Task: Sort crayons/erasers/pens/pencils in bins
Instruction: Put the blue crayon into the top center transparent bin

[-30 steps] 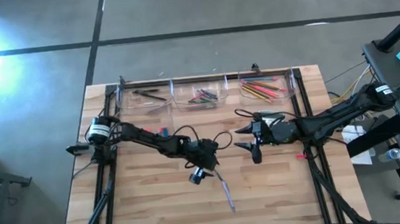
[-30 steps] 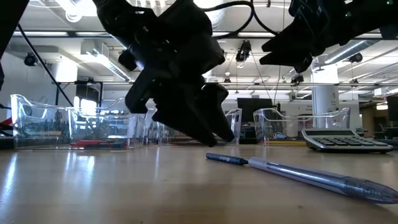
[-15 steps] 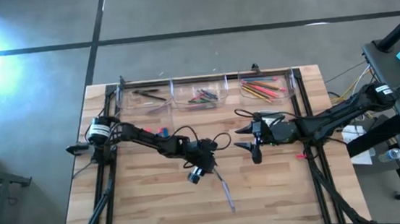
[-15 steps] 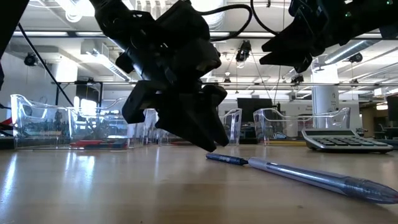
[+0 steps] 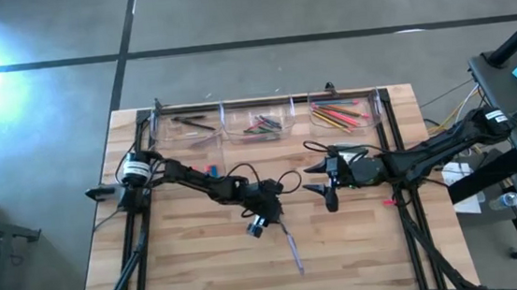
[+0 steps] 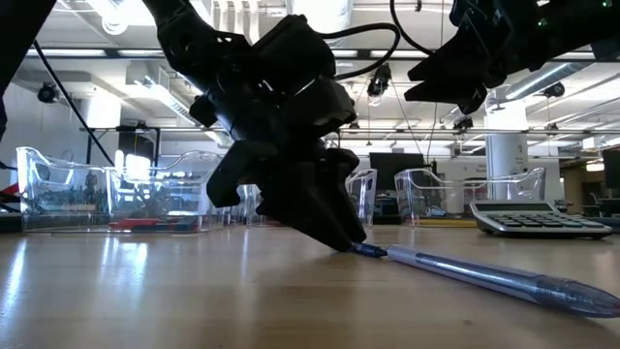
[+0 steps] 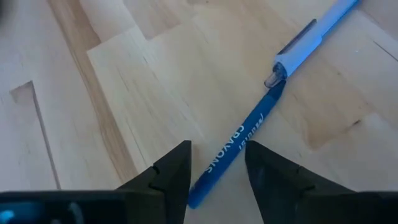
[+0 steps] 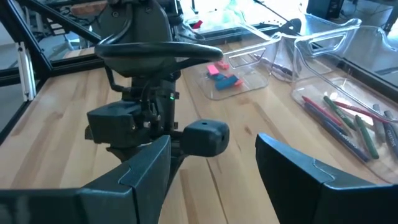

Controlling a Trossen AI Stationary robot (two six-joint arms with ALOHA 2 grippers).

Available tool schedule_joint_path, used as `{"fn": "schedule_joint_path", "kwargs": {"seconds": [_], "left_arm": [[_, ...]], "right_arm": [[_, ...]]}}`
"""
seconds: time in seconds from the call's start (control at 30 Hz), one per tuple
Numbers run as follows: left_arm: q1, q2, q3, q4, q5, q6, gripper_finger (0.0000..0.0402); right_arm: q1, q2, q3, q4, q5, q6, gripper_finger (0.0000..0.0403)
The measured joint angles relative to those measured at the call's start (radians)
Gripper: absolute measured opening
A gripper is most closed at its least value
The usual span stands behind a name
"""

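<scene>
1. Left hand [image 5: 266, 214] sits center of high view, low on the wooden worktop [image 5: 194, 263], tilted down.
2. Left wrist view: its two dark fingers [image 7: 171, 177] straddle the end of a blue crayon [image 7: 239, 143] w/ white lettering; narrow gap, tips just beside the stick, contact w/ it can't tell. Crayon lies flat on the wood.
3. Crayon's other end touches tip of a clear light-blue pen [image 7: 314, 34]; the two lie at an angle to each other. Low view: pen [image 6: 484, 276] runs toward lower right of frame, flat on the worktop.
4. Right hand [image 5: 326, 181] is right of center in high view, up off the wood, fingers spread wide, holding nothing; low view shows it in the upper right, well above the surface.
5. Bins along top edge of worktop in high view: left one [image 5: 191, 125] w/ dark sticks, mid one [image 5: 261, 123] w/ mixed colored sticks, right one [image 5: 342, 112] w/ pencils [image 5: 336, 116] in orange/yellow/red.
6. Right wrist view: small clear bin [image 8: 239, 84] w/ pink + blue erasers [image 8: 222, 74], upper center of frame.
7. Grey calculator [image 6: 538, 218] at right of low view, on the worktop.
</scene>
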Motion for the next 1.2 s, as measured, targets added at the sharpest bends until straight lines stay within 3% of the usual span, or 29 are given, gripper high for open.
{"fn": "schedule_joint_path", "kwargs": {"seconds": [0.33, 0.83, 1.2], "left_arm": [[0.008, 0.000, 0.002, -0.064, -0.006, -0.002, 0.0135], [0.020, 0.002, 0.017, -0.269, -0.012, 0.011, 0.0011], [0.033, -0.056, 0.013, -0.335, -0.015, 0.024, 0.0003]], "right_arm": [[0.000, 0.000, -0.001, -0.003, 0.000, 0.000, 0.0224], [0.000, 0.000, -0.001, -0.003, 0.000, 0.000, 0.0224], [0.000, 0.000, -0.002, -0.004, 0.000, -0.001, 0.0224]]}}
